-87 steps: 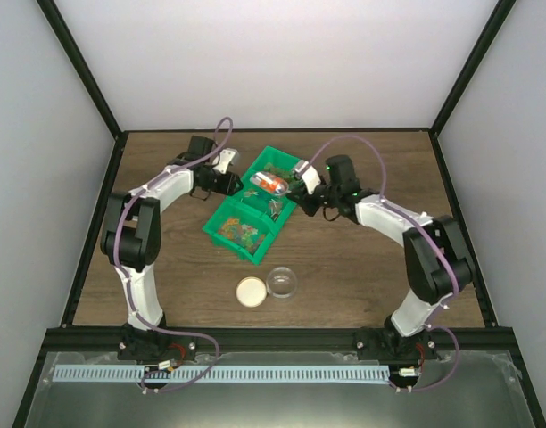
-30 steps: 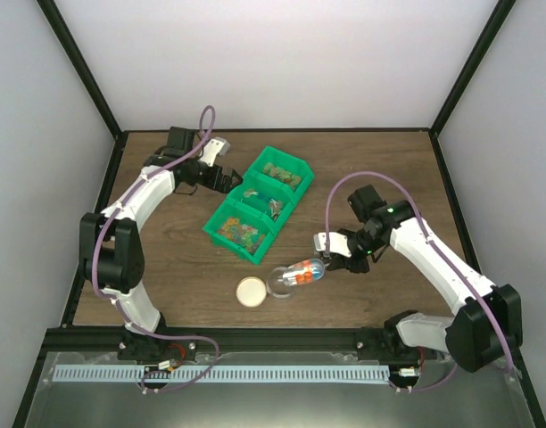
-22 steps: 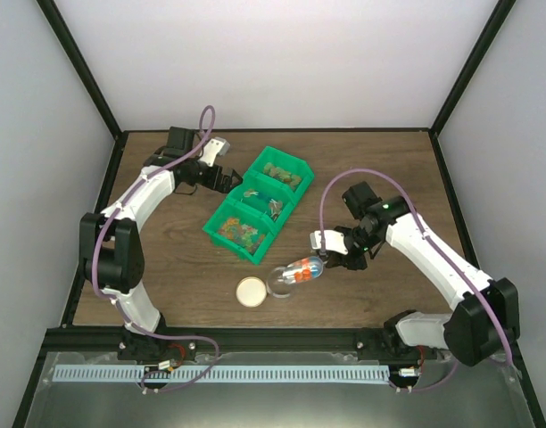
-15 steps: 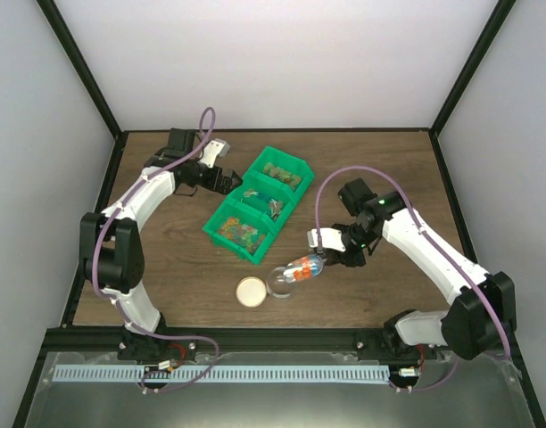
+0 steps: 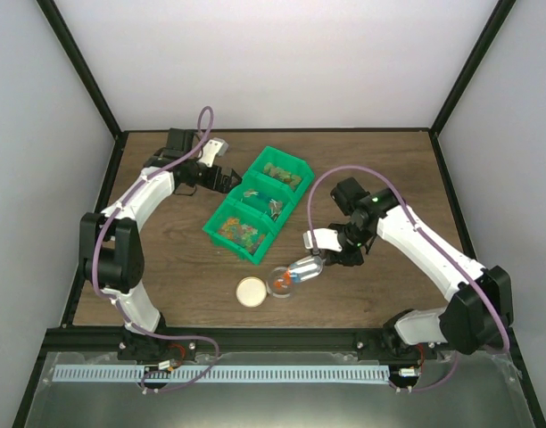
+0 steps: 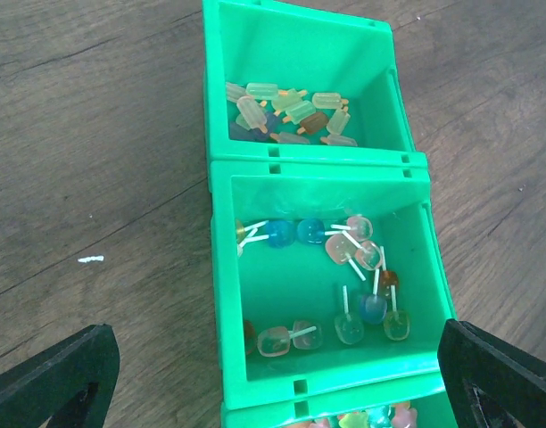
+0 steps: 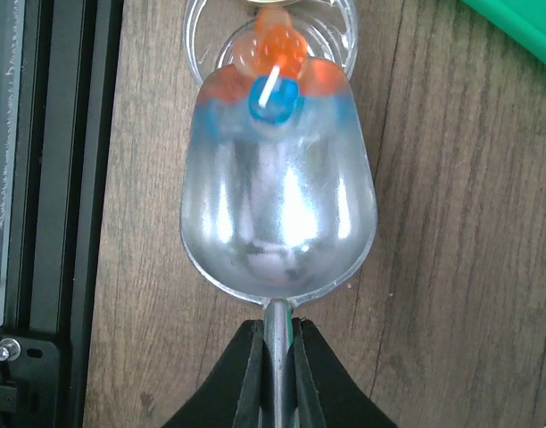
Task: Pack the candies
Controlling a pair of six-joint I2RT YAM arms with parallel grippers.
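- Silvery metal scoop point(image 7: 277, 214) is pointing away from the right hand point(image 7: 275, 343), whose fingers are pressing together on its thin handle.
- Orange and blue candies point(image 7: 275, 76) are sitting at the scoop's front lip, just over the mouth of a clear jar point(image 7: 194, 49). The jar is standing beyond the hand on the wooden counter point(image 7: 434, 223).
- Tan round lid point(image 5: 251, 292) is lying just beside the jar, on the side away from the right hand.
- Left hand point(image 6: 273, 383) is hovering spread wide and gripping nothing above the green bins point(image 6: 219, 267). More candies are lying in the compartments below and ahead of it.
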